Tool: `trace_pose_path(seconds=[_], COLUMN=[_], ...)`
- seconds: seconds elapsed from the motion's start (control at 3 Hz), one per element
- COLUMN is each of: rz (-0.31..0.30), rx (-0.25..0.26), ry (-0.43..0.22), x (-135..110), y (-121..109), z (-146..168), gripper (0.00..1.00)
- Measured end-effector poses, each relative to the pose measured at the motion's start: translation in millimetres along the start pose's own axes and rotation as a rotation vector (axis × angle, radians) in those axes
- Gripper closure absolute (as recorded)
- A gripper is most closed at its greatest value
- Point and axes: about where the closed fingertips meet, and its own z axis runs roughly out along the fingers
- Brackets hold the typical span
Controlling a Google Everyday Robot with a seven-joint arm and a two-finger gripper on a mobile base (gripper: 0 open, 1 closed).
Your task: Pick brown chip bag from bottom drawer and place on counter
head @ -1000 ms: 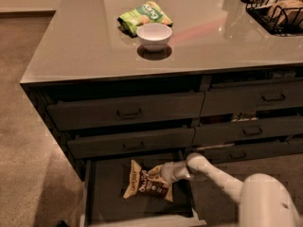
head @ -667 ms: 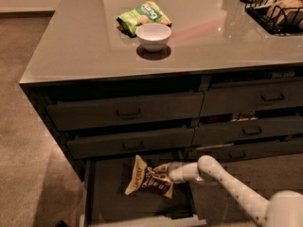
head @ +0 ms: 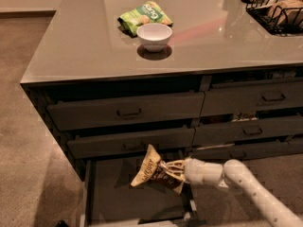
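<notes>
Brown bag [head: 147, 170] in jaws — below drawer fronts [head: 124, 145]

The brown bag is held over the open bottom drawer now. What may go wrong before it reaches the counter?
1. The gripper grips the brown chip bag at one end only, so the bag may slip and fall back into the bottom drawer.
2. The bag hangs just below the drawer front above. A straight lift may snag it there or on the counter edge.
3. A white bowl and a green snack bag sit on the counter, and a careless placement may knock them.
</notes>
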Motion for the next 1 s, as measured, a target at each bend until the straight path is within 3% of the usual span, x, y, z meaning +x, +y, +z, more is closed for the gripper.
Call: trace_pose_path(seconds=[0.67, 1.0], rz=[-0.135, -0.145], rx=[0.003, -0.027], ry=[0.039, 0.046], x=[-117, -166], y=[-65, -113], z=[-81, -120], gripper=[1.00, 1.00])
